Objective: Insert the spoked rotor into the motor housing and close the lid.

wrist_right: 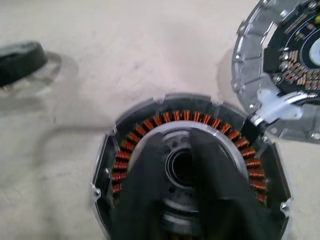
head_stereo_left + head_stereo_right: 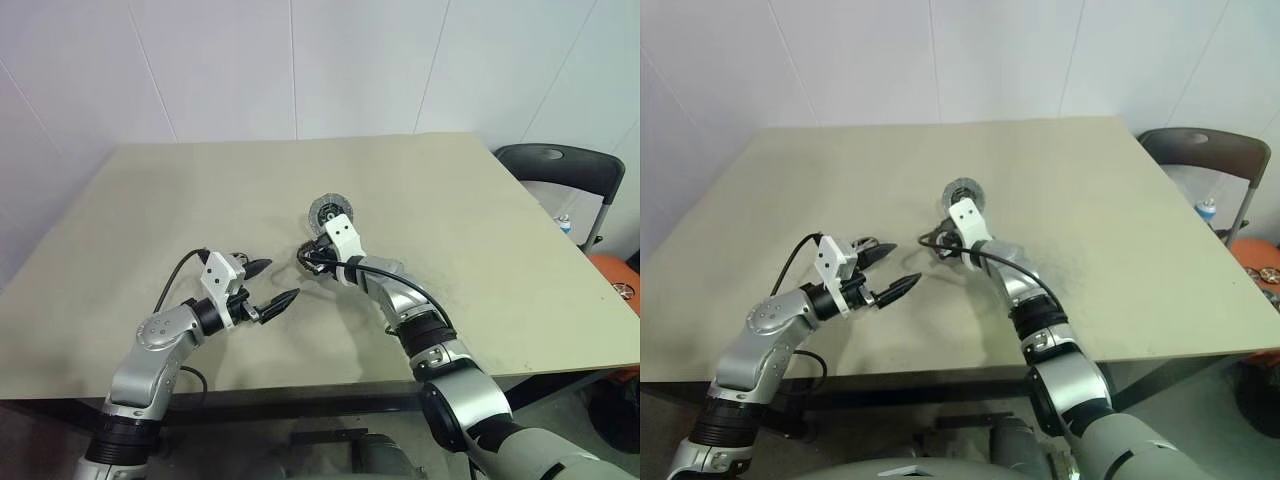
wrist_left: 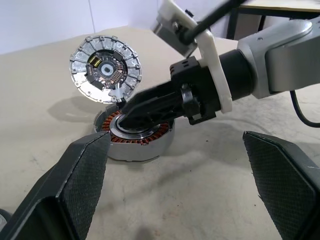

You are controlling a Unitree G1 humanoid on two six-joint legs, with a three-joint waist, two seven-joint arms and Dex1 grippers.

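The left arm comes up over the near edge of the counter (image 2: pixel 120 250), elbow bent, forearm about level, and its gripper (image 2: pixel 268 284) is aimed across toward the middle with the two black fingers (image 3: pixel 75 185) spread wide and nothing between them. It hangs a little above the surface, well short of the parts.

The right arm reaches further out from the near right, stretched forward and angled down to the left, a black cable looping along the forearm. Its gripper (image 3: pixel 131 112) has the fingers nearly closed, a narrow gap still between them, and the tips sit right in the middle of the motor housing (image 3: pixel 135 142), on or just over the silvery centre inside the ring of copper windings. From the wrist view I cannot tell whether anything is pinched between them.

There is one housing, sitting flat on the counter around the middle. One lid (image 3: pixel 106 68) is joined to the housing's far rim and stands tilted up, open, its inner face with the ribbed grey ring and dark centre turned toward the near side. One dark round piece (image 1: pixel 19 61) lies flat on the counter a short way off from the housing, apart from it; it may be the spoked rotor, but its spokes cannot be made out.

Beyond the counter's far right corner stands one dark chair (image 2: pixel 560 170)
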